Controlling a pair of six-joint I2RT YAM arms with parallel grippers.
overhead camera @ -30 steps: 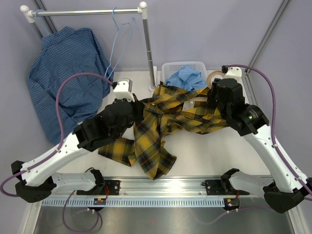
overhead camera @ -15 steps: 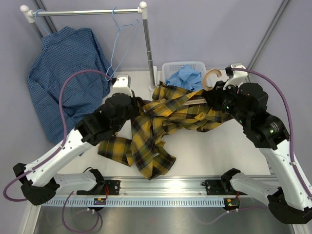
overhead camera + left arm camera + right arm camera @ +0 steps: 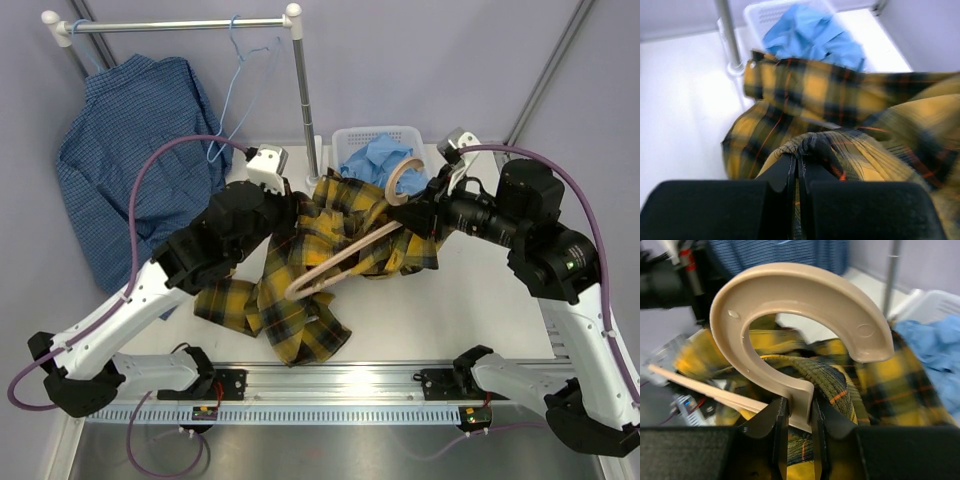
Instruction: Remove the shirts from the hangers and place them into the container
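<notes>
Yellow-and-black plaid shirt (image 3: 268, 300) lies bunched on the table just in front of the white basket (image 3: 375, 130), one fold reaching almost to its near wall. The left gripper (image 3: 799, 167) is closed tight on a pinch of the plaid cloth, apparently to anchor the garment. The right gripper (image 3: 797, 410) is clamped on the neck of the tan hanger (image 3: 345, 262), just below its broad hook. From that grip one hanger arm slants away from the basket, lying bare over the cloth. Holding the two apart this way looks intended to draw the hanger out of the shirt. Whether the far arm is free of the cloth cannot be told. A light blue shirt (image 3: 380, 158) already sits inside the basket. Left of the basket, a dark blue checked shirt (image 3: 130, 150) hangs from the rack rail (image 3: 180, 24) beside an empty blue wire hanger (image 3: 235, 90).
</notes>
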